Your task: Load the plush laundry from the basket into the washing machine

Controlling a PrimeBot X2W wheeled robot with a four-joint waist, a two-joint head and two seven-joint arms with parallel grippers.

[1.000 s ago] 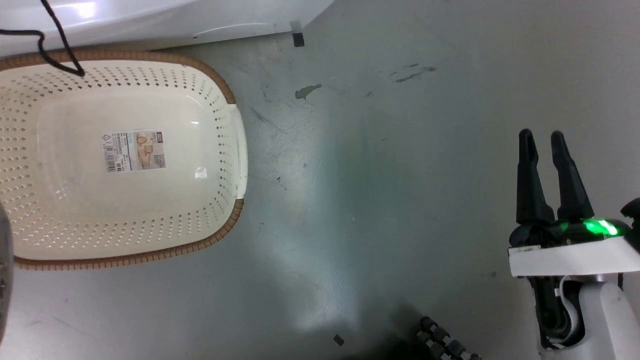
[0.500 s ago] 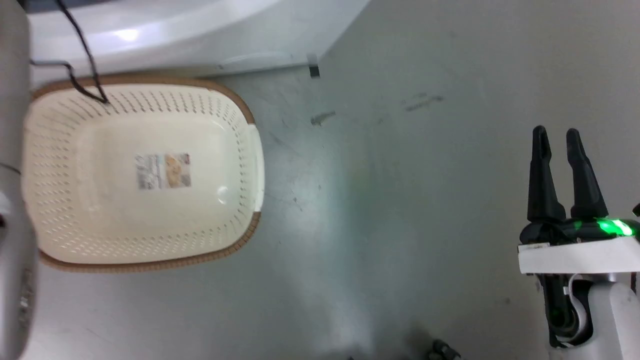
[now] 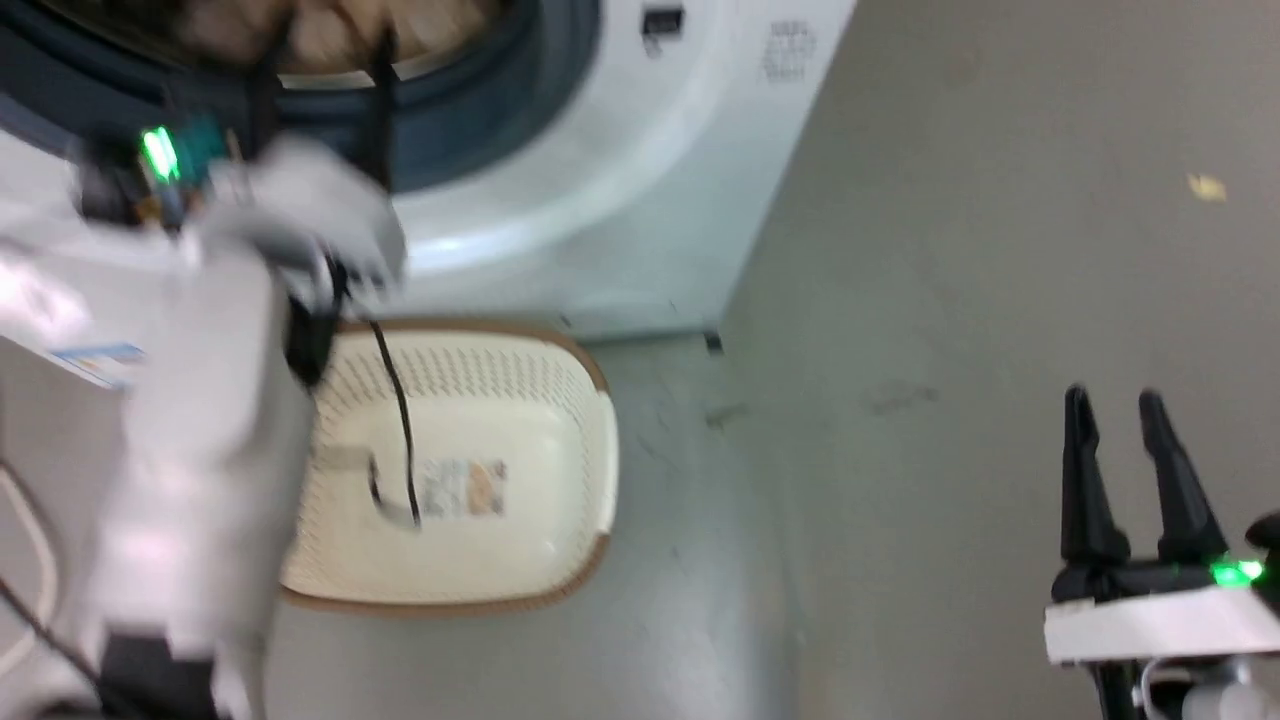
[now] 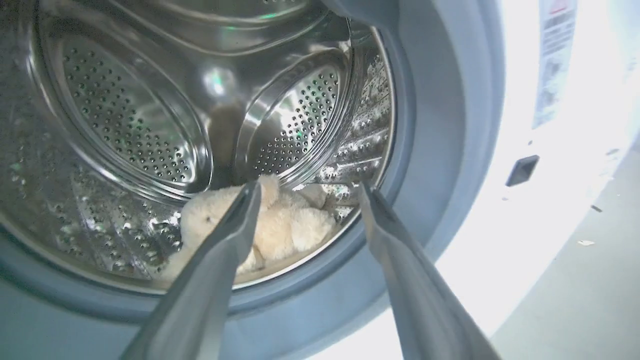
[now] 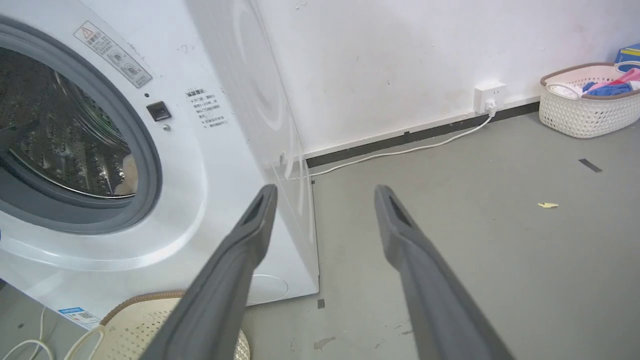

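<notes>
The plush laundry (image 4: 280,225) lies in the washing machine's (image 5: 225,150) drum (image 4: 125,125), at its front edge just behind the grey door ring (image 4: 425,150). The left gripper (image 4: 310,189) hangs at the opening, fingers spread, holding nothing. The right gripper (image 5: 326,191), likewise released, hovers over the floor. The basket (image 3: 598,470) sits below the door. Pulling back, a left finger could catch the fluff and drag it out over the ring. The dangling cable (image 3: 400,430) could snag the basket.
</notes>
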